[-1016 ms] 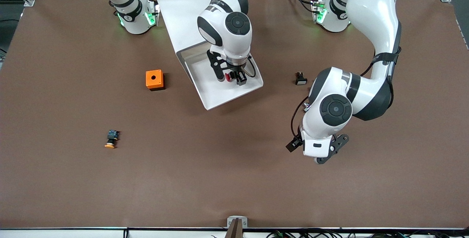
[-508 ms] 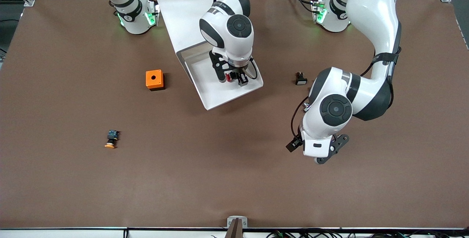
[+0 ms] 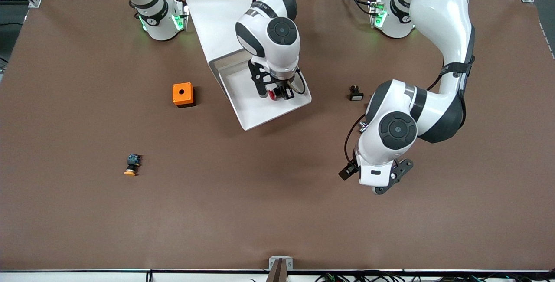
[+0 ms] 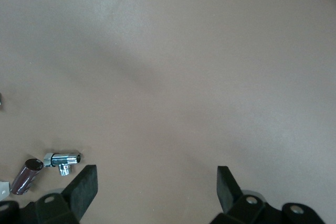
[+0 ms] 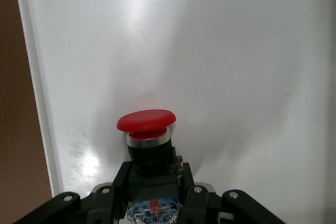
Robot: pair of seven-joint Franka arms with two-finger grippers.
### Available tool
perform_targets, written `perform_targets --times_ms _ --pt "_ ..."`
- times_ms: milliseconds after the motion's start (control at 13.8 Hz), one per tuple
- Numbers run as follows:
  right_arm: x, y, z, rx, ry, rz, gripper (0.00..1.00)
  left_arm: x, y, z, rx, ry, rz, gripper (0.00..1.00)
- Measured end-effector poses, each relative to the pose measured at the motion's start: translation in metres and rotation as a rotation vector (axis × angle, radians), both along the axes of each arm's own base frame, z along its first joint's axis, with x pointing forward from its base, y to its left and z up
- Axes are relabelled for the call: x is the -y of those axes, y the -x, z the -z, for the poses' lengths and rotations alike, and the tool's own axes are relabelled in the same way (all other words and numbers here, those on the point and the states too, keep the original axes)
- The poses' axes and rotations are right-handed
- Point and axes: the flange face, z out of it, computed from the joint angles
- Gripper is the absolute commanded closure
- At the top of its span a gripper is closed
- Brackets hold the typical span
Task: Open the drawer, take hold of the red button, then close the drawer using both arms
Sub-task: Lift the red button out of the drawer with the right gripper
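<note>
- In the front view we see the drawer [image 3: 260,108] pulled out of the white cabinet [image 3: 212,8], and the right tool [image 3: 274,94] is down inside it, on the button [image 3: 272,94].
- From this view only a bit of the red cap shows between the black fingers.
- The right wrist view shows more: the button [image 5: 147,135] sits between the right tool [image 5: 152,192] fingers, which pinch its black body, and the red cap sticks out over the white drawer floor [image 5: 210,51].
- The left tool [image 3: 381,182] waits over the bare brown surface [image 3: 260,212], toward the left arm's end.
- Its fingers [image 4: 84,187] are spread wide in the left wrist view and they hold nothing.
- The left wrist view shows a small chrome fitting [image 4: 62,159] lying on the surface.
- Only the front view shows the orange cube [image 3: 182,94], the orange-capped button [image 3: 131,165] and a small black part [image 3: 356,93].
</note>
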Motion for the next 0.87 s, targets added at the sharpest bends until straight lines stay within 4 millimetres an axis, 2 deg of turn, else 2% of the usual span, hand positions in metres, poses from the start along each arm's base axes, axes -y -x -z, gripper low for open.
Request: perform_targets --times_ms 290,508,725,870 --pt "0.003 -0.011 -0.01 -0.01 -0.035 0.004 1.0 0.0 0.0 0.0 0.0 0.0 0.0 0.0" --pt "0.02 -0.029 -0.024 -0.054 -0.022 -0.061 1.0 0.001 0.0 0.0 -0.001 0.001 0.001 0.0" --pt "0.04 -0.052 -0.057 -0.076 -0.025 -0.188 1.0 0.004 0.002 0.0 -0.002 0.004 0.006 0.0" --pt "0.061 -0.065 -0.082 -0.083 -0.037 -0.293 1.0 0.011 0.006 0.002 -0.007 0.007 0.018 0.0"
